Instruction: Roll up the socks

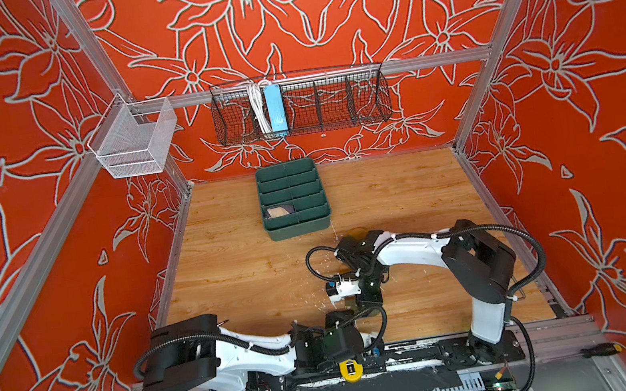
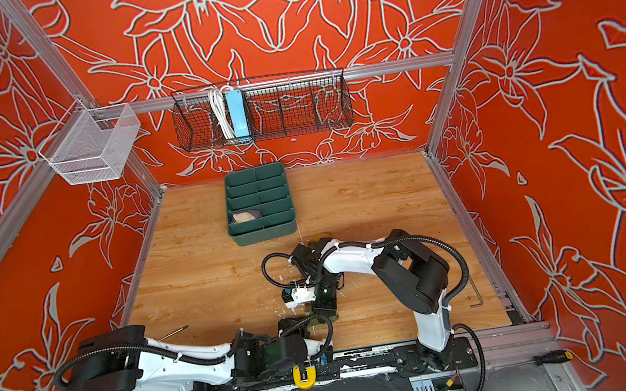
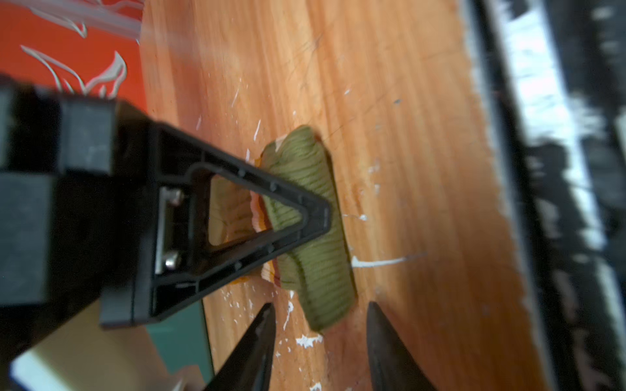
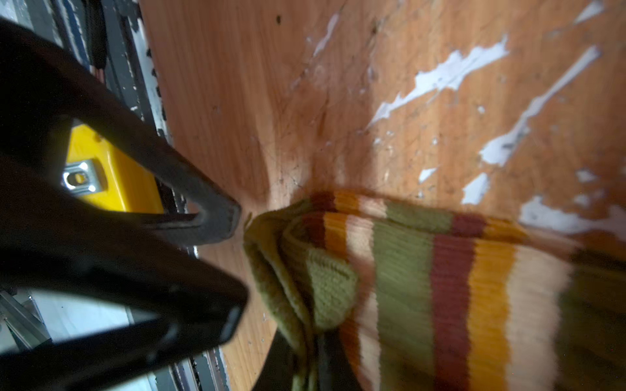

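Olive sock (image 3: 315,237) (part-rolled) under right fingers (image 3: 271,187); green tray (image 1: 298,229) well beyond.

My right gripper (image 3: 320,216) hides the middle of the olive sock (image 3: 315,270). Past the fingertips its stripes blur and run off-frame.

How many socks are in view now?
2. Olive striped sock pinched by the right tool; cream-and-purple bundle, apparently rolled, in the green divided tray. Others may be hidden.
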Tool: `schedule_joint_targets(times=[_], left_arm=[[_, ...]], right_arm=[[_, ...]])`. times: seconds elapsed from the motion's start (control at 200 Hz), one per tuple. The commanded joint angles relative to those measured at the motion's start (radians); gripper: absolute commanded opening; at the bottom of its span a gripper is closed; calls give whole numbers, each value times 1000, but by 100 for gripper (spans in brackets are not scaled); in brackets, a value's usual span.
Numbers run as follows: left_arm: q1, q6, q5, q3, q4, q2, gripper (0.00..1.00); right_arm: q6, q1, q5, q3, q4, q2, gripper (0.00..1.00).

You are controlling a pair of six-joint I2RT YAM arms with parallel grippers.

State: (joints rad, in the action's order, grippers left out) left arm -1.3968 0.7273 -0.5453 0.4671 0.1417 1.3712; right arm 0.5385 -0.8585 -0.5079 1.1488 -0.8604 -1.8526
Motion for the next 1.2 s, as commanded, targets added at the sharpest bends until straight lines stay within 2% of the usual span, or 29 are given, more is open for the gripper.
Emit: schedule_joint_targets(times=[0.0, 0.265, 0.425, 0.53, 0.636, 0.781, 0.976, 1.056, 1.196], left_arm=[[39, -70, 75, 46, -49, 19, 46], [44, -117, 111, 99, -65, 123, 50], [44, -129, 95, 100, -63, 172, 58], [49, -136, 85, 117, -83, 209, 58], [54, -140, 76, 141, -103, 241, 55], [65, -150, 43, 175, -138, 285, 42], [70, -172, -28, 216, -179, 363, 41], [68, -181, -25, 231, -197, 380, 36], [68, -176, -7, 250, -233, 381, 16]], right_arm=[[21, 6, -19, -12, -2, 25, 0], [18, 7, -12, -6, 1, 20, 0], [15, 6, -6, -1, 0, 18, 0], [11, 5, -8, -1, -1, 20, 0], [11, 6, -10, -4, -3, 30, 0], [9, 5, -14, -15, 0, 47, 0], [7, 5, -15, -15, 0, 52, 0], [6, 5, -15, -14, -1, 53, 0], [2, 6, -9, -24, 6, 69, 0]])
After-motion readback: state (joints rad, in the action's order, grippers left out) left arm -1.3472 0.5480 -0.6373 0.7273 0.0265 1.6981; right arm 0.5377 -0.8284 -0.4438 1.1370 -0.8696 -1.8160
